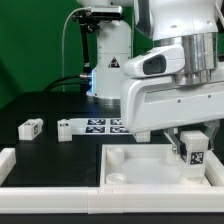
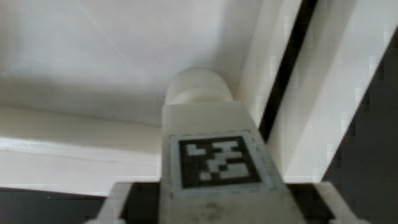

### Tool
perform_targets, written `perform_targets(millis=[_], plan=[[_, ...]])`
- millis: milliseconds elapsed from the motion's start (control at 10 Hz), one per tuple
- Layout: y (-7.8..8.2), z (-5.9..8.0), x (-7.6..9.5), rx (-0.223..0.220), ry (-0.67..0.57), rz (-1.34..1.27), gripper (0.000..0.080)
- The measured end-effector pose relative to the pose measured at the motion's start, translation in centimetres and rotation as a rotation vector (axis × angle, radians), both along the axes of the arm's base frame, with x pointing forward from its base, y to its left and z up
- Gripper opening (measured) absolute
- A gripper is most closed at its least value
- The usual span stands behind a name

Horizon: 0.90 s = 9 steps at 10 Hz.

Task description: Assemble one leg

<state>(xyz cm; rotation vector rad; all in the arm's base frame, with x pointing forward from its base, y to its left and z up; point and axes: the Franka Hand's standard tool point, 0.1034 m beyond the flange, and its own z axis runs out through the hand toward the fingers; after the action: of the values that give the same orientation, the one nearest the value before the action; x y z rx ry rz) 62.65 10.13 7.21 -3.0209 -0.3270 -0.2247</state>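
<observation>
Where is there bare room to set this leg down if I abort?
Free: the black table between the two loose blocks and the white rail nearer the camera; also the panel floor on the exterior view's left of the gripper. Crowded: around the marker board and under the held leg.

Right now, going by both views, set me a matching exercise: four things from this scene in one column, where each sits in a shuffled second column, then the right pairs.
Things:
1. held leg
2. loose leg
3. marker board
4. panel

Places:
A. flat on the black table, just behind the panel's far rim
B. in the jaws, over the panel
C. nearest the camera, at the exterior view's right
D. on the table at the exterior view's far left

Pairs: 1-B, 2-D, 3-A, 4-C.
</observation>
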Motion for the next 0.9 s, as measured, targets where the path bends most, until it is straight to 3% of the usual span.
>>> perform_targets(millis=[400,900], plan=[[0.05,-0.01,0.00,0.011,0.007,-0.063,0.0291],[0.46,-0.15,-0.06,0.180,0.059,-0.777,0.0292]])
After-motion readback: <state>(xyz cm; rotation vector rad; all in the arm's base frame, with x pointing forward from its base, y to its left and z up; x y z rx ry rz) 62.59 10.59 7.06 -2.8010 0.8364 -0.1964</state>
